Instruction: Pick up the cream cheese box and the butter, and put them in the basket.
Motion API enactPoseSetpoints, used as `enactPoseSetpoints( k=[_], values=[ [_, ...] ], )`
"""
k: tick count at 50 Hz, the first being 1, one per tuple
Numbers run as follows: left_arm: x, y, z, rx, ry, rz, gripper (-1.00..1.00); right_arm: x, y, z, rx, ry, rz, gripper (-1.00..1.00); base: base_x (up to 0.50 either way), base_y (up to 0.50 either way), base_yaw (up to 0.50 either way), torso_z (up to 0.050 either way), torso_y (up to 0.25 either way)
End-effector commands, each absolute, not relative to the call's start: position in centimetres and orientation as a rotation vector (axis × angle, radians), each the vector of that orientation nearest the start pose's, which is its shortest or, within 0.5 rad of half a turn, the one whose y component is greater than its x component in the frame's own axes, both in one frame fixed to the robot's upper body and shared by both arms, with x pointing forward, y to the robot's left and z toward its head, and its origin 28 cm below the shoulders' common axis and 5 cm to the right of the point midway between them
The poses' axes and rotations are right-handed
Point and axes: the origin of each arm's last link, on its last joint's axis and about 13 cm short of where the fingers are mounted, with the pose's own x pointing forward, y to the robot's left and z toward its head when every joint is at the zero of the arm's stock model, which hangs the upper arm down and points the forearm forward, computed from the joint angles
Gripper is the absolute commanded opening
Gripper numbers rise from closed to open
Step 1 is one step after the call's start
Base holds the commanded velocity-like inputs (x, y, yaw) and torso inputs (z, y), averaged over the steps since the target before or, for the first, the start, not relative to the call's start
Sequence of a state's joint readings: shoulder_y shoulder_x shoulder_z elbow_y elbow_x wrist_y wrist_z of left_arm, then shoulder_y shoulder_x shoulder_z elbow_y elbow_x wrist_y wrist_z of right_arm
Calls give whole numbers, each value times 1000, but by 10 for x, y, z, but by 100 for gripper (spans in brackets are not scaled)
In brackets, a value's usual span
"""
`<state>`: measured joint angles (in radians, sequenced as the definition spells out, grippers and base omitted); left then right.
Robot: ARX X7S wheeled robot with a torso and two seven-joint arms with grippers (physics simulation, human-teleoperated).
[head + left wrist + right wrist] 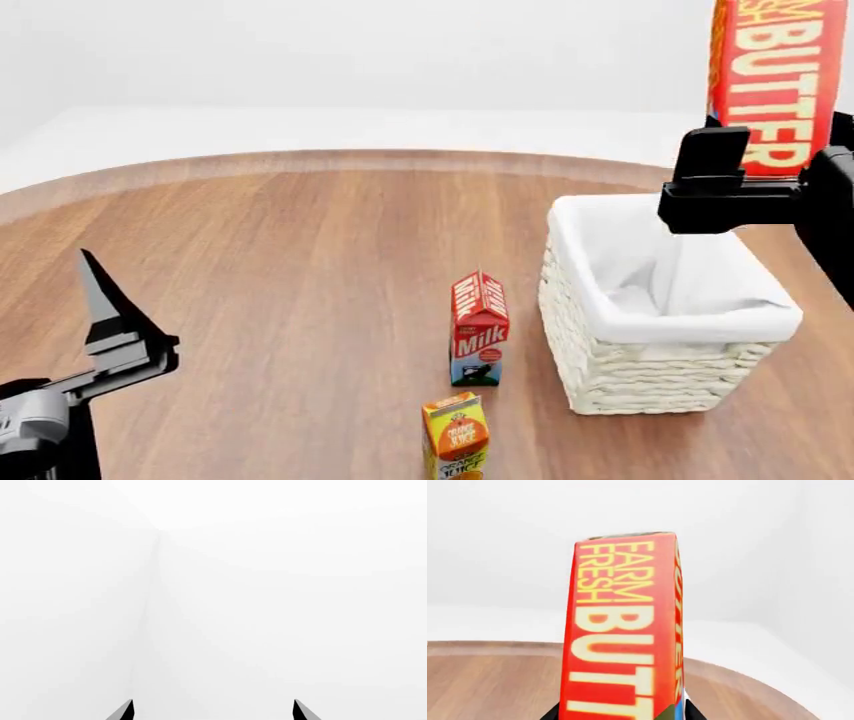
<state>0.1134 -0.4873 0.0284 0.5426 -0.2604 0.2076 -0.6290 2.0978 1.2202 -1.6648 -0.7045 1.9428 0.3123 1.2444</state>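
Your right gripper (pixel 747 185) is clamped on the butter (pixel 775 80), which stands on end above the far side of the basket (pixel 627 375). Your left gripper (pixel 114 335) has its fingers spread wide with nothing between them, pointing at the blank white walls. Just beside the basket stands the milk carton (pixel 478 330), with the orange juice carton (pixel 455 436) nearer you.

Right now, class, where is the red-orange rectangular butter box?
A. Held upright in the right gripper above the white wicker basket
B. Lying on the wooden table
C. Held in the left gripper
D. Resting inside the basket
A: the butter box stands upright in the right gripper, above the basket.
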Motion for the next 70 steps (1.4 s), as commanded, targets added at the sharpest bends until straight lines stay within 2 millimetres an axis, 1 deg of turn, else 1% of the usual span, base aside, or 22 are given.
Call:
enactPoseSetpoints(
  k=[1,2,3,4,5,6,7,8,9,10,12,13,20,30,32,35,40,45,53,60,70],
  values=[
    [179,263,133,-13,-617,350,100,192,-171,354,-209,9,-197,-100,0,0,0,0,0],
    [179,263,133,-12,-618,350,100,195,-173,356,-197,18,-199,-100,0,0,0,0,0],
    [179,263,133,-12,-618,350,100,200,-176,359,-225,30,-154,-100,0,0,0,0,0],
    [179,264,134,-12,-618,352,100,203,-178,361,-213,36,-188,-100,0,0,3,0,10],
    [179,264,134,-12,-619,354,100,206,-180,365,-224,51,-148,-100,0,0,0,0,0],
    [179,264,134,-12,-618,355,100,209,-183,368,-205,57,-174,-100,0,0,0,0,0],
    [179,264,134,-12,-619,355,100,210,-184,370,-214,49,-177,-100,0,0,0,0,0],
    [179,264,134,-12,-618,354,100,214,-186,374,-213,76,-161,-100,0,0,0,0,0],
    [179,264,134,-11,-619,354,100,216,-187,376,-227,72,-159,-100,0,0,0,0,0],
    [179,264,134,-12,-619,353,100,217,-187,376,-243,90,-119,-100,0,0,0,0,0],
    [178,264,134,-12,-619,353,100,225,-192,378,-322,95,-110,-100,0,0,0,0,5],
    [178,264,135,-13,-620,354,100,232,-198,381,-273,113,-135,-100,0,0,0,0,0],
    [179,263,133,-12,-616,348,100,247,-212,387,-298,152,-172,-100,0,0,0,0,1],
    [179,262,133,-13,-616,344,100,262,-216,388,-312,202,-123,-100,0,0,0,1,1],
    [179,262,133,-14,-616,344,100,265,-216,386,-299,214,-114,-100,0,0,0,0,0],
    [180,262,133,-15,-613,344,100,272,-215,374,-275,257,-95,-100,0,0,0,0,3],
    [180,262,133,-15,-611,342,100,282,-210,361,-246,292,-59,-100,0,0,0,0,0],
    [180,261,133,-16,-610,340,100,295,-206,354,-198,302,-33,-100,0,0,0,0,2],
    [179,262,133,-16,-612,342,100,316,-210,347,-111,325,-94,-100,0,0,0,1,1],
    [179,261,132,-15,-609,338,100,325,-212,342,-100,353,-110,-100,0,0,0,0,3],
    [179,261,132,-16,-610,338,100,334,-211,314,-104,442,-106,-100,0,0,0,1,1]
  ],
)
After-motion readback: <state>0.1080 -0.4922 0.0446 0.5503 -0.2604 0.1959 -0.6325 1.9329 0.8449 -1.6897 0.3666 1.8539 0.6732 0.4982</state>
